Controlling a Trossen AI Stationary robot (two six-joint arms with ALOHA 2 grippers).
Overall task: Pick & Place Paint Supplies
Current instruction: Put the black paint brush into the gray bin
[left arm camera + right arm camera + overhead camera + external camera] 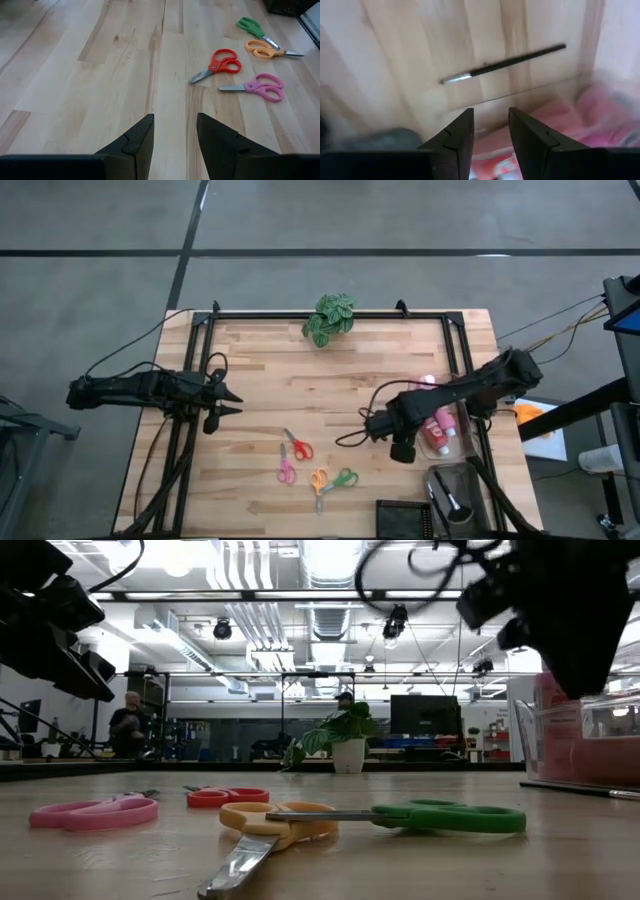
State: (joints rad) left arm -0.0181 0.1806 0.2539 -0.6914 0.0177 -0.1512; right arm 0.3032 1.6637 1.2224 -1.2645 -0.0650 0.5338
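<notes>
We see a light wooden bench (330,370) from above, with two dark robot arms reaching in from either side. The right end effector (398,442) hovers near the right edge, just beside a clear plastic bin (462,442) that holds the red and pink paint bottles (438,425). Its wrist camera shows the two fingers (454,137) parted by a narrow gap with nothing between them, and below them a thin dark-handled brush (502,63) lying alone on the wood next to the bin's clear wall, with pink and red shapes blurred behind it. A second clear container (455,495) nearer the front corner holds what look like more brushes. The left end effector (228,402) waits over the left side of the bench, its fingers also slightly parted and empty. Four pairs of scissors, red (297,445), pink (285,471), orange (318,480) and green (343,478), lie in the middle front, and a small green leafy plant (329,318) sits at the far edge. We judge the step in hand to be picking up the loose brush. The next move would call for lowering the right end effector squarely over the handle and closing across its thin width, since a flat, slender brush could easily slip or roll.
</notes>
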